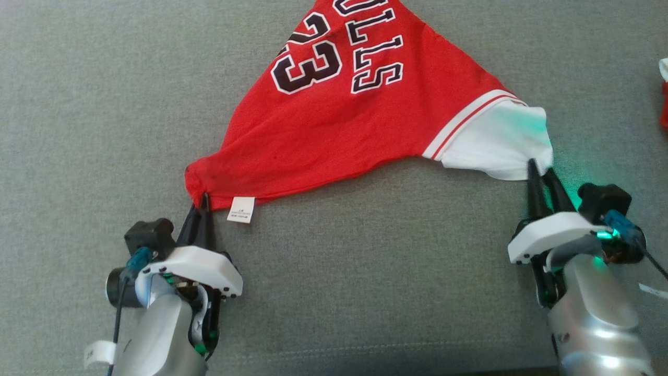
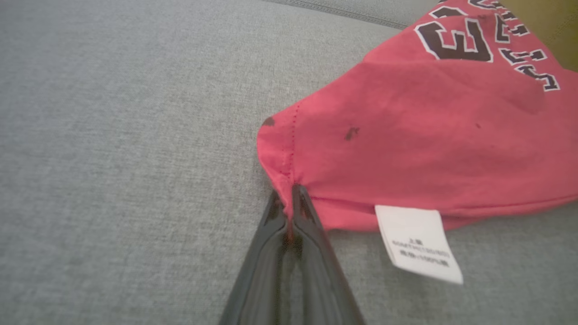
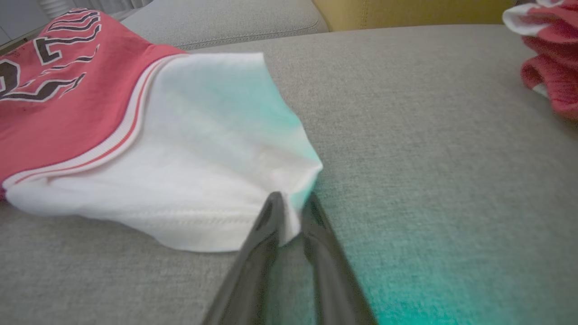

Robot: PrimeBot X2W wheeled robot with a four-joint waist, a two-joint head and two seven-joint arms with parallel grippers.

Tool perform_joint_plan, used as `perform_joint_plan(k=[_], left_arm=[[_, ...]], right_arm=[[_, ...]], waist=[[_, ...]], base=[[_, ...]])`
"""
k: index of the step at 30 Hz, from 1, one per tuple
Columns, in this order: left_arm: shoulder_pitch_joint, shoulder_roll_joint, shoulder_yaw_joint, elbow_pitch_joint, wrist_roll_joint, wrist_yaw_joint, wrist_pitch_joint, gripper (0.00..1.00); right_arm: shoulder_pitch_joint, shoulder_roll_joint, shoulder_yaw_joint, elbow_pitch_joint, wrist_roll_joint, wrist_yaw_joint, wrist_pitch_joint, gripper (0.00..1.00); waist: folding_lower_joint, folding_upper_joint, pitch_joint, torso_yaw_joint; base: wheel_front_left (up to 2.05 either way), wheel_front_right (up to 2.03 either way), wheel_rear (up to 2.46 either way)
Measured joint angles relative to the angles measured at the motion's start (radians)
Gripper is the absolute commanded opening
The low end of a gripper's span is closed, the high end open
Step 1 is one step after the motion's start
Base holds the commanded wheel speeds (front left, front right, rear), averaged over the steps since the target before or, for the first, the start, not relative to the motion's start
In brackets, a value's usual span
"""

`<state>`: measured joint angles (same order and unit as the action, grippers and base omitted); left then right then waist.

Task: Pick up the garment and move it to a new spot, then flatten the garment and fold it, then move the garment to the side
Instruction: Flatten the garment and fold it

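Observation:
The garment [image 1: 334,125] is a red jersey with black-and-white lettering, a white sleeve [image 1: 501,143] and a white care label [image 1: 241,209]. It lies stretched across the grey cushion. My left gripper [image 1: 202,201] is shut on its red near-left corner [image 2: 282,183]; the left wrist view has the fingers pinching that hem. My right gripper [image 1: 540,169] is closing its fingers around the white sleeve's edge [image 3: 295,205], with cloth between them.
The grey sofa cushion [image 1: 104,104] spreads all round the jersey. Another red and white cloth [image 1: 664,99] lies at the far right edge, seen bunched as a red and white cloth [image 3: 546,63] in the right wrist view. A yellow cushion [image 3: 406,13] stands behind.

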<state>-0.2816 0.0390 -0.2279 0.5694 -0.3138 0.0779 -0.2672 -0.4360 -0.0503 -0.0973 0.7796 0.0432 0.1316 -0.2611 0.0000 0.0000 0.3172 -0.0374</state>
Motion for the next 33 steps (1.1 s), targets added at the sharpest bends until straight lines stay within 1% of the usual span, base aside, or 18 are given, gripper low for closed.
perform_joint_plan(k=[5,8,10,11,16,20,22,24,25,29,33], left_arm=[[-0.002,0.000,-0.011,-0.002,0.000,0.001,0.001,0.00],[0.008,0.000,-0.009,-0.018,0.001,0.001,0.003,0.00],[0.020,-0.001,-0.002,-0.039,0.012,0.001,0.011,0.00],[0.026,-0.001,-0.001,-0.055,0.035,0.001,0.011,0.00],[0.033,-0.002,0.055,-0.181,0.082,-0.002,0.011,0.00],[0.024,0.001,0.113,-0.286,0.140,-0.029,0.011,0.00],[0.000,0.020,0.137,-0.319,0.158,-0.049,0.011,0.00],[-0.043,0.053,0.156,-0.334,0.180,-0.066,0.011,0.00],[-0.043,0.053,0.156,-0.334,0.180,-0.066,0.011,0.00],[-0.161,0.127,0.195,-0.346,0.208,-0.095,0.011,0.00],[-0.294,0.190,0.215,-0.360,0.234,-0.098,0.010,0.00]], right_arm=[[-0.030,0.000,0.002,0.043,0.005,0.000,0.000,0.00],[-0.027,0.000,0.032,0.031,0.049,0.000,0.002,0.00],[-0.020,0.000,0.064,-0.018,0.066,0.000,0.003,0.00],[-0.020,0.000,0.079,-0.049,0.070,0.000,0.003,0.00],[-0.020,0.000,0.132,-0.206,0.128,0.000,0.003,0.00],[-0.025,-0.011,0.166,-0.326,0.151,0.000,0.003,0.00],[-0.036,-0.033,0.175,-0.379,0.172,0.000,0.003,0.00],[-0.068,-0.062,0.182,-0.420,0.194,0.000,0.003,0.00],[-0.068,-0.062,0.182,-0.420,0.194,0.000,0.003,0.00],[-0.194,-0.122,0.199,-0.492,0.213,0.000,0.003,0.00],[-0.329,-0.184,0.225,-0.531,0.222,0.000,0.003,0.00]], waist=[[0.0000,0.0000,-0.006,0.001],[0.0000,0.0000,-0.017,-0.003],[0.0000,0.0000,-0.029,-0.006],[0.0001,0.0000,-0.037,-0.007],[0.0000,0.0000,-0.090,-0.014],[0.0000,0.0000,-0.146,-0.019],[0.0000,0.0000,-0.175,-0.023],[0.0000,0.0000,-0.201,-0.028],[0.0000,0.0000,-0.201,-0.028],[0.0000,0.0000,-0.241,-0.044],[0.0000,0.0000,-0.259,-0.055]], base=[[0.00,0.00,0.00],[0.00,0.00,0.00],[0.00,0.00,0.00],[0.00,0.00,0.00],[0.00,0.00,0.00],[0.00,0.00,0.00],[0.00,0.00,0.00],[0.00,0.00,0.00],[0.00,0.00,0.00],[0.00,0.00,0.00],[0.00,0.00,0.00]])
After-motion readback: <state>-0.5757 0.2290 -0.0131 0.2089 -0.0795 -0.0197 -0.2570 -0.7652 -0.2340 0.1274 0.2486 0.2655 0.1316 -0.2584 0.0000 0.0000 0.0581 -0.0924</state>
